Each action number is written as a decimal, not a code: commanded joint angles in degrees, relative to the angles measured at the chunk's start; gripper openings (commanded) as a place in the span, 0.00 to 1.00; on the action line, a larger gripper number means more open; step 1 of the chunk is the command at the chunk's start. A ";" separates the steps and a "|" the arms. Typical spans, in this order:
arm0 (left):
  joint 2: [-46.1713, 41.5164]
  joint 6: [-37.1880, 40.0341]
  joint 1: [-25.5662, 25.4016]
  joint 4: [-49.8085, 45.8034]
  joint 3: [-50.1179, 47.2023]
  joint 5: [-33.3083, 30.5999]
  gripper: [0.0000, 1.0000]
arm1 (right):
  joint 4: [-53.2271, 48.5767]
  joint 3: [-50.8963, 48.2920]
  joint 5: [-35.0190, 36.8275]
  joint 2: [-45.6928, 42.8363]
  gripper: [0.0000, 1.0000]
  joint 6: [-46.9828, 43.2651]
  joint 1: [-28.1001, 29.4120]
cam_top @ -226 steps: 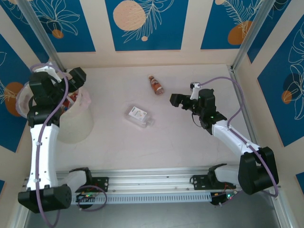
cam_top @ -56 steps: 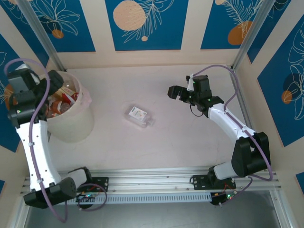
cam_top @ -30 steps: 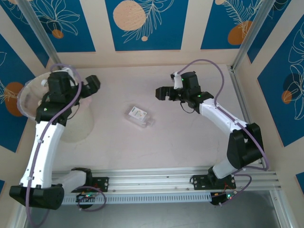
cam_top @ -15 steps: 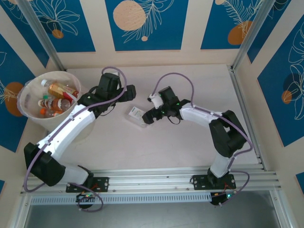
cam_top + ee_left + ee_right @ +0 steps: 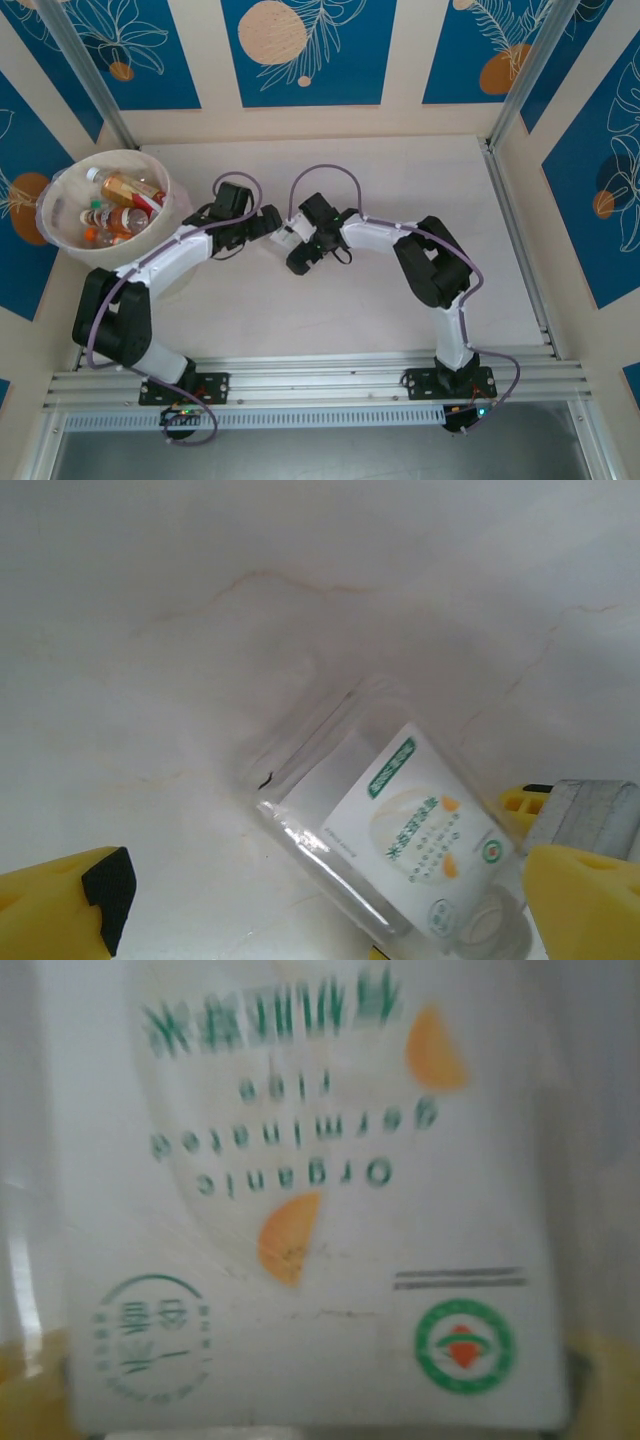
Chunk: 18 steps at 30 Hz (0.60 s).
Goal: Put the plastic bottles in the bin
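**Surface and room.** A pale, faintly veined tabletop (image 5: 400,300) is enclosed by cream walls carrying blue panels (image 5: 300,50) with leaf and orange-disc motifs. An aluminium rail runs along the lower edge of the overhead view.

**Task objects.** The bin (image 5: 42,210) stands at the left of the frame and holds several plastic bottles (image 5: 120,200). One clear bottle (image 5: 285,237) with a white label lies on its side at the tabletop's centre.

**Change.** Half a second ago both arms were farther from this bottle. Now the left claw (image 5: 262,222) and the right claw (image 5: 300,252) flank it, both spread wide and neither clamped on it. The brown bottle seen earlier at upper centre is gone.

**Views compared.** The left wrist view shows the bottle lying between yellow fingertips (image 5: 60,905). The right wrist view gives a blurred close-up of the label's green print and orange segments. Whether the right claw touches the bottle cannot be told.
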 commanded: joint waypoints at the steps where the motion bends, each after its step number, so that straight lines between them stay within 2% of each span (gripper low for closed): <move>1: 0.95 -3.40 1.31 4.79 -1.11 4.12 1.00 | -0.95 -0.74 4.20 0.75 1.00 0.09 1.17; 2: 1.11 -3.38 1.43 4.78 -1.11 4.54 1.00 | -0.39 -1.02 4.33 0.50 0.98 0.63 1.26; 5: -0.23 -3.32 1.92 5.63 -1.65 5.67 1.00 | 3.11 -2.82 4.99 -1.76 0.79 1.83 1.28; 7: -1.87 -3.36 2.22 7.37 -2.66 6.38 1.00 | 6.80 -4.90 5.46 -4.19 0.72 1.86 1.35; 11: -3.93 -3.94 2.54 9.81 -4.09 8.35 1.00 | 12.55 -9.00 3.68 -8.95 0.70 1.55 1.45; 18: -3.56 -9.40 2.55 18.21 -7.91 13.48 1.00 | 21.47 -14.76 -3.35 -15.27 0.70 4.28 1.36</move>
